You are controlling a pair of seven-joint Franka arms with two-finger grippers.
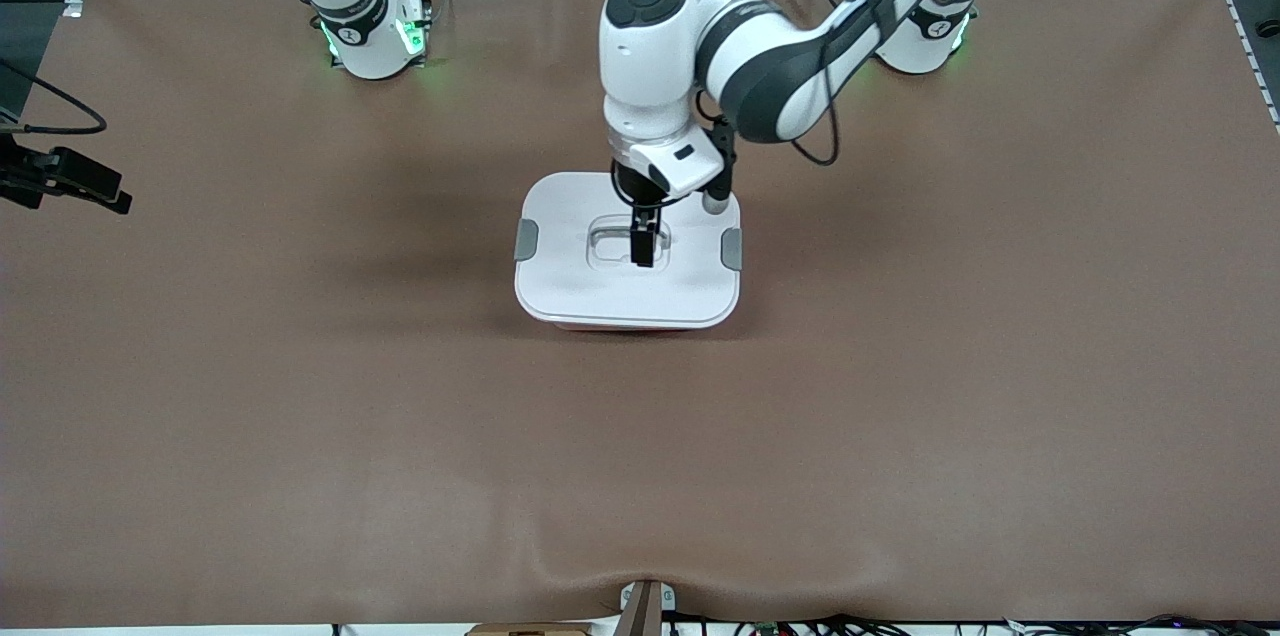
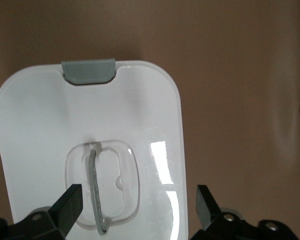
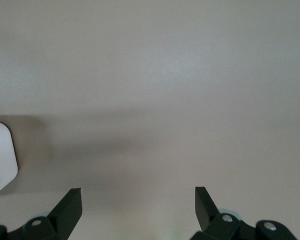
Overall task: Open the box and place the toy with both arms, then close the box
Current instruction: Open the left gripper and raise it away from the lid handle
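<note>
The box [image 1: 628, 291] stands mid-table with its white lid [image 1: 570, 266] on. A grey clip [image 1: 526, 239] sits on each short side. The lid [image 2: 140, 110] with one clip [image 2: 88, 71] and the clear handle [image 2: 95, 190] shows in the left wrist view. My left gripper [image 1: 645, 244] is open just above the lid's recessed handle. In its wrist view [image 2: 139, 200] the handle lies between the fingers, close to one of them. My right gripper [image 3: 138, 200] is open and empty over bare table; it is at the left edge of the front view. The toy is not in view.
My right gripper with its cable [image 1: 65, 178] juts in at the left edge of the front view. A small mount [image 1: 645, 606] sits at the table edge nearest the front camera. A white rounded corner [image 3: 0, 155] shows in the right wrist view.
</note>
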